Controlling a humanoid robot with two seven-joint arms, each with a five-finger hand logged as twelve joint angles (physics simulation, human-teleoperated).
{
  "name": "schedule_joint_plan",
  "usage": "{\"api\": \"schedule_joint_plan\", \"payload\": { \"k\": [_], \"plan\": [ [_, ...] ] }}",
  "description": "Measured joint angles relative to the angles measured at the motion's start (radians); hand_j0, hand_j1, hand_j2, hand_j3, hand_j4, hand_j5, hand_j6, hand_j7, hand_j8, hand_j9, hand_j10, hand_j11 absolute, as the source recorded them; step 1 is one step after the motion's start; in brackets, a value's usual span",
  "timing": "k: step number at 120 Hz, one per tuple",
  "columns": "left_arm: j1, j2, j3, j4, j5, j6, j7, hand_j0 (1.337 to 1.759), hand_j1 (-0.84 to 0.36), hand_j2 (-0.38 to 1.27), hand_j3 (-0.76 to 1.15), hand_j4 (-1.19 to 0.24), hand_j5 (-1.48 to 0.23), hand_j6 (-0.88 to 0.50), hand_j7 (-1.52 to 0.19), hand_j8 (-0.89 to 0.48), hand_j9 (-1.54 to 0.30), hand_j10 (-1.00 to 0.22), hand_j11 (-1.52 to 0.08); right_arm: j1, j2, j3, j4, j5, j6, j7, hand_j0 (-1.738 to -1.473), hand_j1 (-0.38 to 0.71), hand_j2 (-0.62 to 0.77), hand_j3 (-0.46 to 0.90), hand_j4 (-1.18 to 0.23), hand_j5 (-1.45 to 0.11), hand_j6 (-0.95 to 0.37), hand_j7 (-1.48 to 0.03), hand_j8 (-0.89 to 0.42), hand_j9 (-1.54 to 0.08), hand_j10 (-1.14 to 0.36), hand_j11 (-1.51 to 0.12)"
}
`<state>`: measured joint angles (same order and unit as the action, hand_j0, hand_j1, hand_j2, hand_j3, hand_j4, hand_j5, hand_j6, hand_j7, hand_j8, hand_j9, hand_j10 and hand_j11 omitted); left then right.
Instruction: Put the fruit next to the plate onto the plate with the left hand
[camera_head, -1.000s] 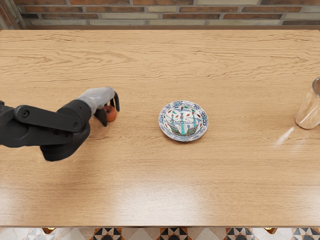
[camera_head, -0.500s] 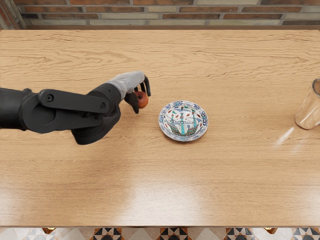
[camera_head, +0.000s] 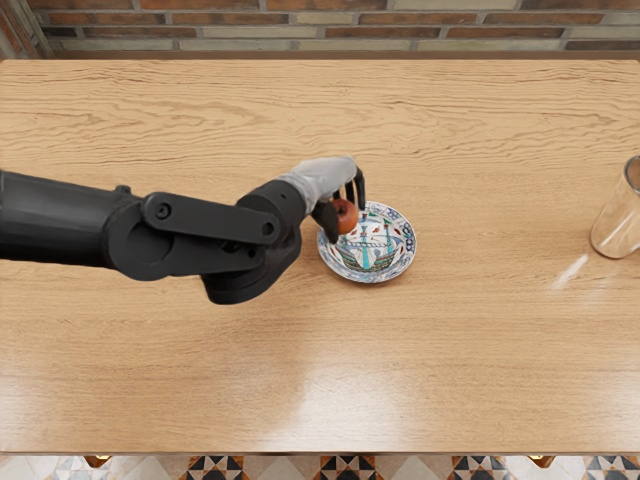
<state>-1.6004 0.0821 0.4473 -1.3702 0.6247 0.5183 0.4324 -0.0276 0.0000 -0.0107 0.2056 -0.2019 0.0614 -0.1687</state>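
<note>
Now we see our left hand (camera_head: 335, 190) grasping the fruit (camera_head: 344, 216) between its dark fingers (camera_head: 358, 186), over the plate's (camera_head: 385, 265) left rim.

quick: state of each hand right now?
Left hand: closed on the fruit, at the plate's left rim.
Right hand: not in view.
</note>
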Motion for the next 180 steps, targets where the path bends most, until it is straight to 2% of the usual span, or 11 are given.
{"api": "schedule_joint_plan", "payload": {
  "k": [56,81,109,122,132,143,150,158,169,180],
  "plan": [
    [0.056,-0.033,0.002,0.004,0.0,-0.008,-0.003,1.656,-0.28,0.43,0.0,-0.66,-0.89,-0.54,-0.87,-0.54,-0.88,-0.66,-0.88,0.0,0.0,0.0,0.0,0.0,0.0,0.0,-1.658,-0.31,-0.01,0.0,-0.03,-0.04,-0.03,-0.04,-0.03,-0.04,-0.03,-0.04],
    [0.056,-0.033,0.002,0.021,0.003,-0.046,-0.017,1.657,-0.16,0.22,0.0,-0.47,-0.63,-0.43,-0.62,-0.43,-0.62,-0.47,-0.62,0.0,0.0,0.0,0.0,0.0,0.0,0.0,-1.658,-0.31,-0.01,0.0,-0.03,-0.04,-0.03,-0.04,-0.03,-0.04,-0.03,-0.04],
    [0.03,-0.028,-0.007,0.021,0.003,-0.061,-0.022,1.658,-0.03,0.11,0.0,-0.34,-0.44,-0.32,-0.44,-0.32,-0.44,-0.34,-0.44,0.0,0.0,0.0,0.0,0.0,0.0,0.0,-1.658,-0.31,-0.01,0.0,-0.03,-0.04,-0.03,-0.04,-0.03,-0.04,-0.03,-0.04],
    [0.005,0.085,-0.03,0.005,-0.065,-0.067,-0.023,1.658,0.0,0.08,0.0,-0.31,-0.4,-0.3,-0.4,-0.3,-0.4,-0.31,-0.4,0.0,0.0,0.0,0.0,0.0,0.0,0.0,-1.658,-0.31,-0.01,0.0,-0.03,-0.04,-0.03,-0.04,-0.03,-0.04,-0.03,-0.04],
    [0.021,0.279,-0.066,-0.028,-0.157,-0.126,-0.024,1.658,0.01,0.07,0.0,-0.29,-0.38,-0.29,-0.38,-0.29,-0.38,-0.29,-0.38,0.0,0.0,0.0,0.0,0.0,0.0,0.0,-1.658,-0.31,-0.01,0.0,-0.03,-0.04,-0.03,-0.04,-0.03,-0.04,-0.03,-0.04],
    [0.13,0.509,-0.166,-0.056,-0.273,-0.325,-0.024,1.658,0.02,0.07,0.0,-0.28,-0.36,-0.28,-0.36,-0.28,-0.36,-0.28,-0.36,0.0,0.0,0.0,0.0,0.0,0.0,0.0,-1.658,-0.31,-0.01,0.0,-0.03,-0.04,-0.03,-0.04,-0.03,-0.04,-0.03,-0.04],
    [0.216,0.588,-0.245,-0.064,-0.358,-0.457,-0.024,1.658,0.02,0.06,0.0,-0.28,-0.36,-0.27,-0.36,-0.27,-0.36,-0.28,-0.36,0.0,0.0,0.0,0.0,0.0,0.0,0.0,-1.658,-0.31,-0.01,0.0,-0.03,-0.04,-0.03,-0.04,-0.03,-0.04,-0.03,-0.04],
    [0.301,0.672,-0.338,-0.07,-0.45,-0.546,-0.024,1.658,0.03,0.06,0.0,-0.27,-0.35,-0.27,-0.35,-0.27,-0.35,-0.27,-0.35,0.0,0.0,0.0,0.0,0.0,0.0,0.0,-1.658,-0.31,-0.01,0.0,-0.03,-0.04,-0.03,-0.04,-0.03,-0.04,-0.03,-0.04],
    [0.346,0.774,-0.416,-0.074,-0.561,-0.603,-0.024,1.658,0.03,0.06,0.0,-0.27,-0.35,-0.26,-0.35,-0.27,-0.35,-0.27,-0.35,0.0,0.0,0.0,0.0,0.0,0.0,0.0,-1.658,-0.31,-0.01,0.0,-0.03,-0.04,-0.03,-0.04,-0.03,-0.04,-0.03,-0.04],
    [0.384,0.808,-0.471,-0.075,-0.609,-0.627,-0.024,1.658,0.04,0.06,0.0,-0.26,-0.34,-0.26,-0.34,-0.26,-0.34,-0.26,-0.34,0.0,0.0,0.0,0.0,0.0,0.0,0.0,-1.658,-0.31,-0.01,0.0,-0.03,-0.04,-0.03,-0.04,-0.03,-0.04,-0.03,-0.04]
  ]
}}
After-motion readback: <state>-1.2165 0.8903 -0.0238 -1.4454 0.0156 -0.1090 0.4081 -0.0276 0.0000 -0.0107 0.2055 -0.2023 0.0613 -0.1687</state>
